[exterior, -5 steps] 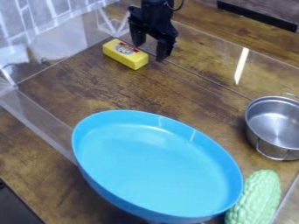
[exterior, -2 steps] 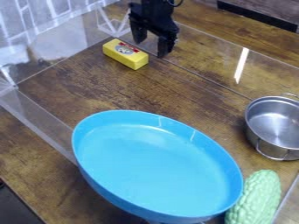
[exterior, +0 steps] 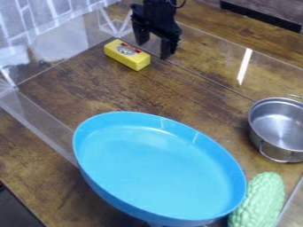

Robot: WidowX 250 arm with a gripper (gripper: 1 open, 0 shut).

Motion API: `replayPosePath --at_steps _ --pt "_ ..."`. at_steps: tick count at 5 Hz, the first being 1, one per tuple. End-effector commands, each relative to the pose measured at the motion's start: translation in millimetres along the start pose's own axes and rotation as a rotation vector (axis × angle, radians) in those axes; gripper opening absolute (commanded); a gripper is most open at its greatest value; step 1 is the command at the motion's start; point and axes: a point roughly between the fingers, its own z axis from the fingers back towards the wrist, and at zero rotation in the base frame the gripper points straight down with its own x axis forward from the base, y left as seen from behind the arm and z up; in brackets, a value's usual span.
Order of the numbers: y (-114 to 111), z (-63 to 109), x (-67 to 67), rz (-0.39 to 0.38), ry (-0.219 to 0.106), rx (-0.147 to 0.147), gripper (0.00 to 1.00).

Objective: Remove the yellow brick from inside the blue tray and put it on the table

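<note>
Brick [exterior: 127, 55] sitting on table [exterior: 130, 84], outside tray [exterior: 160, 167], as asked. I'm holding the gripper [exterior: 157, 42] wide beside it, presumably to leave it free.

yellow brick [exterior: 127, 55]: yellow; blue tray [exterior: 160, 167]: light blue; table [exterior: 112, 93]: brown wood-grain; bowl [exterior: 278, 127]: silver

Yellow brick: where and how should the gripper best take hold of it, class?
I'd grip the yellow brick at mid-length, coming straight down from above, with one jaw against each long side. It lies flat on the table, its top face exposed, and it is clearly longer than wide, so the narrow span should be the easier one to close on.
</note>
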Motion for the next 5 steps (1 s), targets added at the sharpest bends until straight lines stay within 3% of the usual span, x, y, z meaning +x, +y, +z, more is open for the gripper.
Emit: replayPosePath --at_steps 1,5 --pt "9 44.4 18.6 0.013 -0.120 0.030 1.00" --pt "19 60.8 19.8 0.039 -0.133 0.048 1.00"
